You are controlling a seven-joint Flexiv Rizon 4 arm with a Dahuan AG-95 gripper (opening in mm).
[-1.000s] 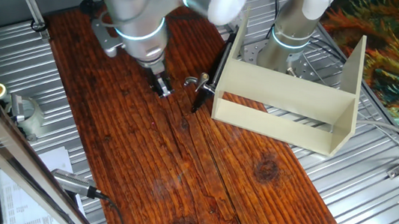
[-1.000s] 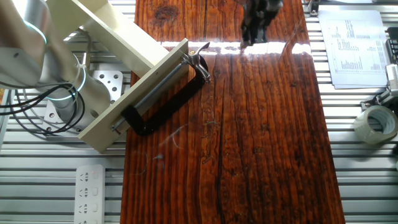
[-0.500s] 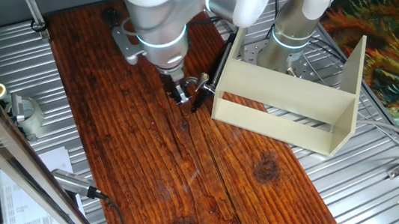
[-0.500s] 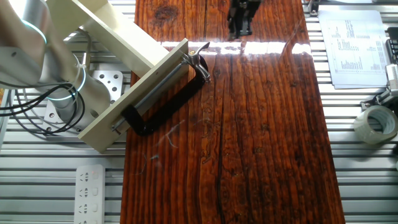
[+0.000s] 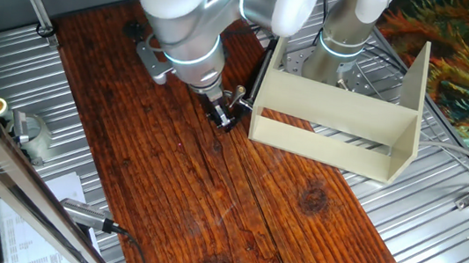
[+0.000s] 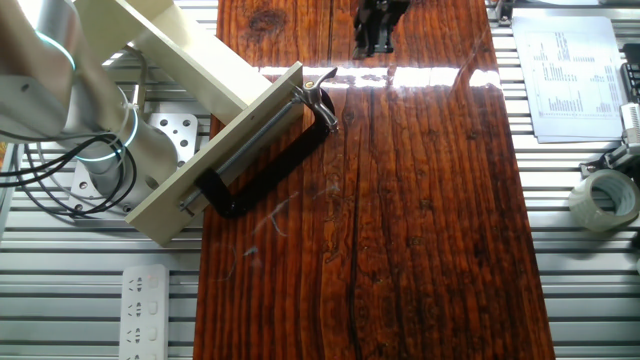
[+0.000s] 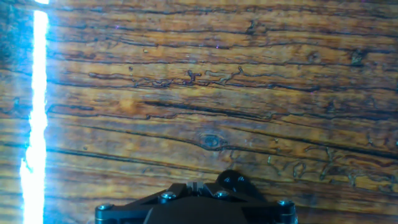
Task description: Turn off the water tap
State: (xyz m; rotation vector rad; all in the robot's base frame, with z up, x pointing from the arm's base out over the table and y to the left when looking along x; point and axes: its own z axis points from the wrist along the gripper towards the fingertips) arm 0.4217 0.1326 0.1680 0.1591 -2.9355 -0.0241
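At upper centre, the gripper (image 5: 221,117) hangs just beside the water tap (image 5: 240,96); it's closed.

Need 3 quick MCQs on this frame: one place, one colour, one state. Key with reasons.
1. Where does the water tap sit?
A. on the printed sheet
B. at the end of the black panel against the open frame
C. beside the tape roll

2. What colour is the open frame?
A. cream
B. blue
C. red

3. How does the tool stand to the tap?
A. clamped on the lever
B. pressed on the spout
C. apart from it

Key:
1 B: the water tap juts from the black panel on the frame's side.
2 A: the open frame is cream all over.
3 C: in the other fixed view, bare wooden table shows between the tool and the tap, and the hand view shows mostly wood.
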